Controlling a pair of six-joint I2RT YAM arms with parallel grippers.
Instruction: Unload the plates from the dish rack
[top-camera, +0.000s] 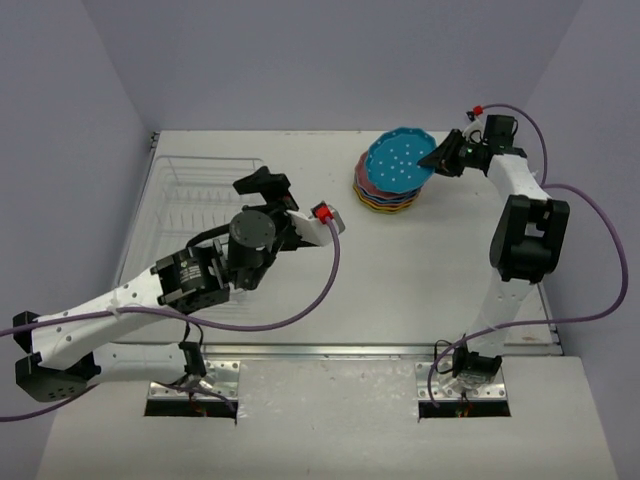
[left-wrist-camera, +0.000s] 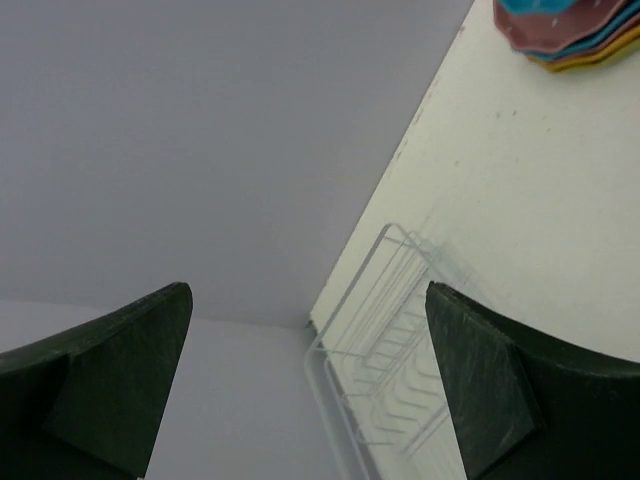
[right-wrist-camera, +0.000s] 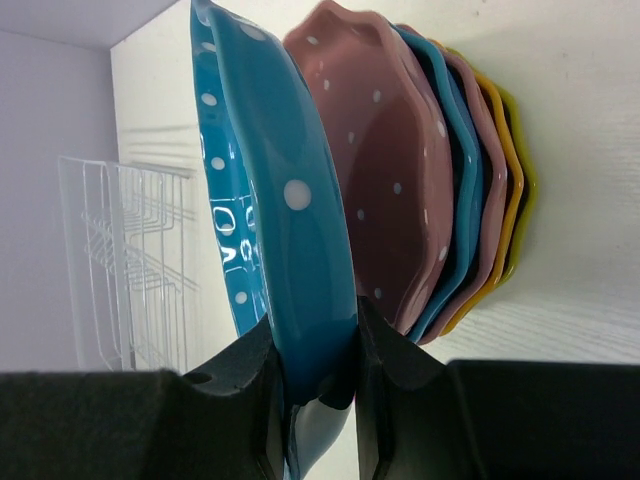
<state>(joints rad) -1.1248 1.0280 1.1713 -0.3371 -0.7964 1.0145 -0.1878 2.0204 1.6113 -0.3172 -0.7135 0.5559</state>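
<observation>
My right gripper (top-camera: 437, 158) is shut on the rim of a blue dotted plate (top-camera: 398, 162) and holds it just above a stack of plates (top-camera: 385, 200) at the back right of the table. In the right wrist view my gripper (right-wrist-camera: 318, 360) pinches the blue plate (right-wrist-camera: 290, 200) with the pink, blue, orange and yellow-green stack (right-wrist-camera: 440, 190) beside it. The wire dish rack (top-camera: 195, 215) at the back left holds no plates that I can see. My left gripper (top-camera: 265, 185) is open and empty over the rack's right end; its fingers (left-wrist-camera: 480, 380) frame the rack (left-wrist-camera: 390, 350).
Grey walls close the table at the back and sides. The left arm (top-camera: 150, 295) stretches across the near left of the table. A purple cable (top-camera: 330, 270) loops over the table's middle.
</observation>
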